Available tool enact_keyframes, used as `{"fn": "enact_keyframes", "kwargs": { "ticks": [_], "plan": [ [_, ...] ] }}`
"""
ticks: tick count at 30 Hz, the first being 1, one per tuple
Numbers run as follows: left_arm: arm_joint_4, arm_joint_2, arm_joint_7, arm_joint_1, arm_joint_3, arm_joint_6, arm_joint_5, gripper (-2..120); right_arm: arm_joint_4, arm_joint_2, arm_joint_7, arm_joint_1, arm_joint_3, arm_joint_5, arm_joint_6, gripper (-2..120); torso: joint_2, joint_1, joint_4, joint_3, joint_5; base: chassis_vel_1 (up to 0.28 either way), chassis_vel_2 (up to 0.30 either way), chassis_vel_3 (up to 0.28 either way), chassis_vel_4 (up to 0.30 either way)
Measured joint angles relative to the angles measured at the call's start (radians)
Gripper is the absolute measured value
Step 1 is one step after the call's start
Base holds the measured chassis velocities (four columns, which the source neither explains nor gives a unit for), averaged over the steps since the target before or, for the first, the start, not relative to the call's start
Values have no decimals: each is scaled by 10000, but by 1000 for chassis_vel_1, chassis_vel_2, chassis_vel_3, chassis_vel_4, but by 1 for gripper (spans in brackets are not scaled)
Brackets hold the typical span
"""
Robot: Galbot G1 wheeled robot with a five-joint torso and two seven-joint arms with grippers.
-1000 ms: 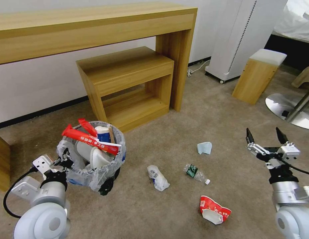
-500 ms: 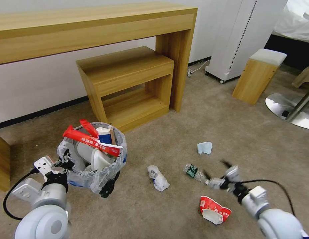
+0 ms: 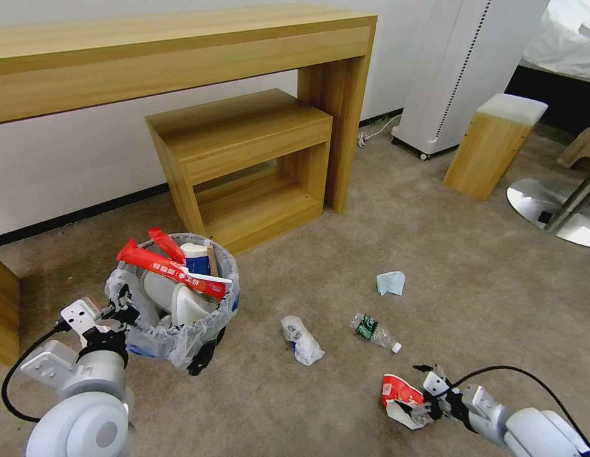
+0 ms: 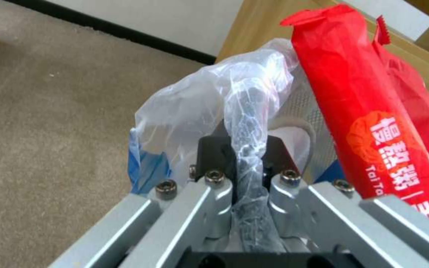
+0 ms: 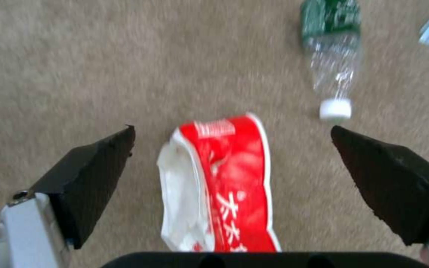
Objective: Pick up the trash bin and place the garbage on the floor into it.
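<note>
The trash bin (image 3: 181,330), black with a crinkled clear bag over its rim, stands tilted on the beige floor (image 3: 320,406). It holds red wrappers (image 3: 171,270), white slippers and a blue-white cup. My left gripper (image 3: 122,303) is shut on the bag-covered rim (image 4: 247,123), beside a red wrapper (image 4: 368,123). My right gripper (image 3: 423,397) is open and low over the crushed red-white cup (image 3: 401,397). That cup (image 5: 224,178) lies between the two fingertips (image 5: 95,171). The green-labelled bottle (image 3: 374,331), a white bag (image 3: 301,339) and a blue mask (image 3: 391,282) lie on the carpet.
A long wooden desk (image 3: 181,51) and a low wooden shelf unit (image 3: 244,158) stand behind the bin. At the right are a white appliance (image 3: 460,70), a cushioned wooden stool (image 3: 495,143) and a round metal chair base (image 3: 549,209).
My right arm swung from raised at the far right down and leftward to the red-white cup, fingers still open. The left gripper and bin barely shifted.
</note>
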Motion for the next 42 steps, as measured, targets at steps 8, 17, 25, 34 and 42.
{"fn": "enact_keyframes", "kwargs": {
  "ticks": [8,17,25,34,42],
  "plan": [
    [19,-85,-48,-67,170,-1,124,3,-941,272,71,390,-304,-341,-28,100,0,0,0,0,1,0,0,0,0],
    [52,-92,-50,-39,136,0,137,3,-1492,463,-200,522,-434,-767,43,82,0,0,1,0,0,0,0,0,0],
    [69,-80,-43,-4,120,-13,116,3,-1681,505,-172,615,-293,-757,183,51,0,0,1,0,-1,0,0,0,0],
    [132,-48,-38,-66,100,-15,76,3,-1752,502,-183,644,-206,-758,401,21,0,0,1,0,0,0,0,0,0],
    [230,-27,-28,-122,149,-15,48,3,-1704,504,-56,573,-119,-720,579,0,0,0,1,0,0,0,0,0,0]
  ]
}}
